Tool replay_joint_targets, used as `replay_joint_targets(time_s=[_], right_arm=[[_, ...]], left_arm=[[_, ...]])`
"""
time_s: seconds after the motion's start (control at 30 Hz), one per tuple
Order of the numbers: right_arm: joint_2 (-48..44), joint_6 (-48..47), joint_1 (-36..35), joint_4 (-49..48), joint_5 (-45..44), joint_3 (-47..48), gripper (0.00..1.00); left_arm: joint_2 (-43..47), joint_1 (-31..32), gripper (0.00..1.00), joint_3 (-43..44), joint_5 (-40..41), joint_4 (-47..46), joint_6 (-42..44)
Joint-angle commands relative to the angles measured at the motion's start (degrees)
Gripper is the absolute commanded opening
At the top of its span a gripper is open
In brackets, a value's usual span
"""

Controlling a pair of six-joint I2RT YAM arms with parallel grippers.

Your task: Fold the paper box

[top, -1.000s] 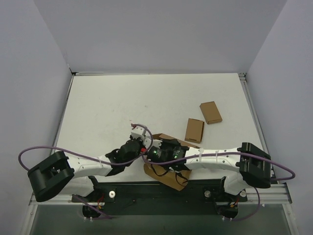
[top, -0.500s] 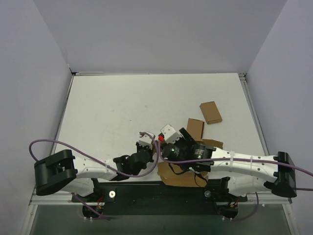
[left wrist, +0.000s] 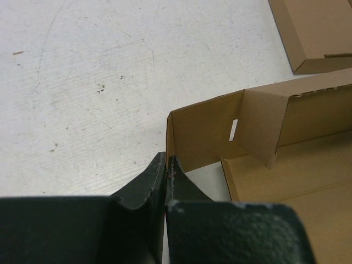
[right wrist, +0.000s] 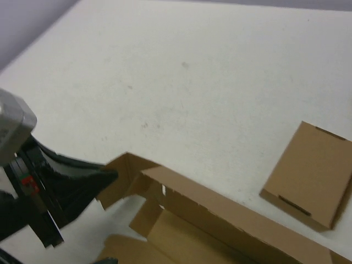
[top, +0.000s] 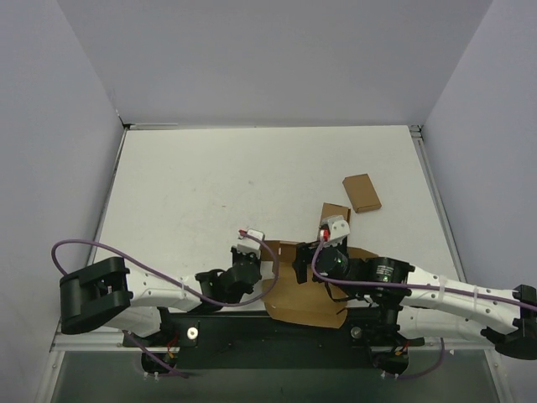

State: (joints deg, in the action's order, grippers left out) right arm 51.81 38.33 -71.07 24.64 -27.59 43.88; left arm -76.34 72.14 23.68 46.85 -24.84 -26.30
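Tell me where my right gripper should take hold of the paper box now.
I'd pinch the top rim of the long upright wall of the paper box, coming down from above: that thin edge stands free, and the left gripper holds the corner flap at its end.

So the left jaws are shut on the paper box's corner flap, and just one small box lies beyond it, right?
Not one: the top view shows two small boxes beyond the paper box. The left jaws are indeed shut on its corner flap.
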Motion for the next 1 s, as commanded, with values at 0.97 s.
replay_joint_targets(time_s=[0.97], right_arm=[[-16.7, 72.3, 4.8, -15.4, -22.3, -23.3, 0.72]], left_arm=[[2.7, 4.4, 0.0, -0.1, 8.6, 1.5, 0.7]])
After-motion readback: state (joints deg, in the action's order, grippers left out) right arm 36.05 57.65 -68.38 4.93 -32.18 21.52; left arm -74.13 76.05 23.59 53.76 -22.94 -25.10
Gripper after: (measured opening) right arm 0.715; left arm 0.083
